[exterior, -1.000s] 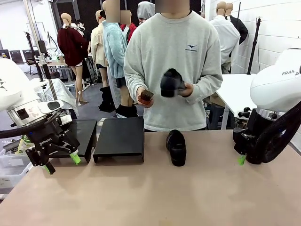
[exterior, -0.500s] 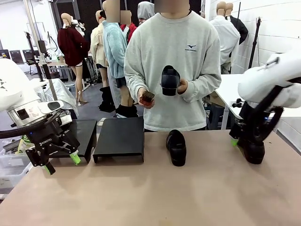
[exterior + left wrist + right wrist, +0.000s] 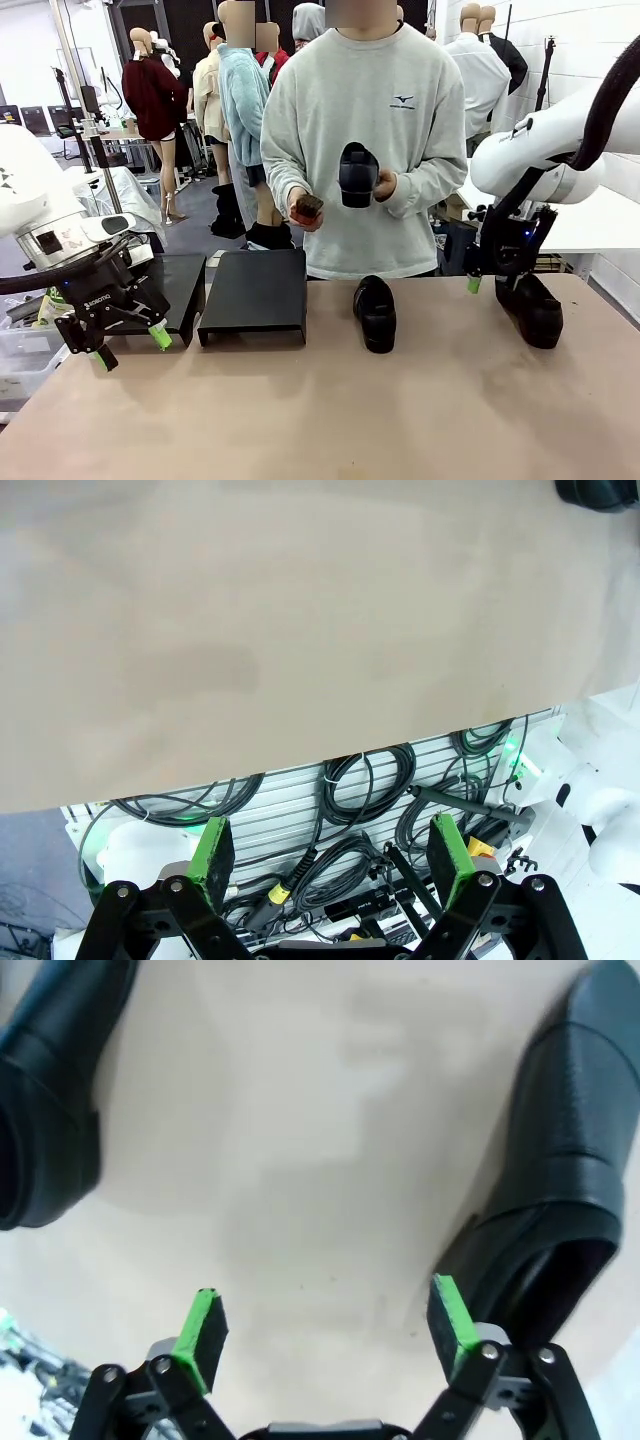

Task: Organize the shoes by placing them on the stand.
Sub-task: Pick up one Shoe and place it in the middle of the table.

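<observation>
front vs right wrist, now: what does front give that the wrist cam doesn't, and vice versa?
Front adds: the person holding a third shoe, the black stand, the left claw, open. Right wrist adds: the open mouth of the right-hand shoe beside one green pad, bare tabletop between the pads. Shared: the right claw, open, the right-hand shoe and the middle shoe.

Your glossy white left arm point(image 3: 25, 190), frame left, carries a black ROBOTIQ-marked left gripper point(image 3: 130, 347) with green pads point(image 3: 160, 337).
</observation>
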### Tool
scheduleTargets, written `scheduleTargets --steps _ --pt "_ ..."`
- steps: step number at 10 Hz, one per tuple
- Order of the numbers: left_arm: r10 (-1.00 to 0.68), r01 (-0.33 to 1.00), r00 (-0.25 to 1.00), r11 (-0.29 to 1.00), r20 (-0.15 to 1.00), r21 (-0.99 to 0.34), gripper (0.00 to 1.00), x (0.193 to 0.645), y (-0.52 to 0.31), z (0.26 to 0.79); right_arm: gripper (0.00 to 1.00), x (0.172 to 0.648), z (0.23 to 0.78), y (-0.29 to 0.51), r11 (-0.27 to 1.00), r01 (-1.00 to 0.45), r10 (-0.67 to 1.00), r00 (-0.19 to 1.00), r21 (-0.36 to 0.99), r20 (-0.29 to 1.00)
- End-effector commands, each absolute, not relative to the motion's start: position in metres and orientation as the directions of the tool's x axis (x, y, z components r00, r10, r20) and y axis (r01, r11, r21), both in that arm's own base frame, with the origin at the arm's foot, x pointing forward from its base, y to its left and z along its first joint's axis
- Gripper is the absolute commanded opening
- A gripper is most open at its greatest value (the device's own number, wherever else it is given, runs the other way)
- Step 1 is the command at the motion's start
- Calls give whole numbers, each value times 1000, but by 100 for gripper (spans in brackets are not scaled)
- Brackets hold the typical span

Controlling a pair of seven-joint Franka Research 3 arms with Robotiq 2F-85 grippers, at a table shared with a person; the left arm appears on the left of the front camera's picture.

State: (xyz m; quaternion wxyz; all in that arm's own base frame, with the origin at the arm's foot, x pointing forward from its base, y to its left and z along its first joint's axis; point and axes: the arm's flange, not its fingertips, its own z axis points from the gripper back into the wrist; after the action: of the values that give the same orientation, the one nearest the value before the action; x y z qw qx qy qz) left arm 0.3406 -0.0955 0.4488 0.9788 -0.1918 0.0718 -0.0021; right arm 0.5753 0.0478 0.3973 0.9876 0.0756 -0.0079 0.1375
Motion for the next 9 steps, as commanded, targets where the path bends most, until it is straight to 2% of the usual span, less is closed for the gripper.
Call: scheduleTargets --steps 1,3,6,9 --pt "-33 -24 989 925 -143 -379 100 339 -95 448 100 569 391 50 932 -327 320 945 159 70" --pt "-33 -24 989 925 -143 -379 100 339 -95 448 100 576 399 48 952 -269 267 963 147 34" --pt "-33 -24 989 925 -143 -379 100 339 -95 448 100 578 410 21 983 -179 178 984 36 34" --pt "-33 -24 989 925 -143 -379 100 339 -95 448 100 590 391 17 984 -173 175 984 51 -36"
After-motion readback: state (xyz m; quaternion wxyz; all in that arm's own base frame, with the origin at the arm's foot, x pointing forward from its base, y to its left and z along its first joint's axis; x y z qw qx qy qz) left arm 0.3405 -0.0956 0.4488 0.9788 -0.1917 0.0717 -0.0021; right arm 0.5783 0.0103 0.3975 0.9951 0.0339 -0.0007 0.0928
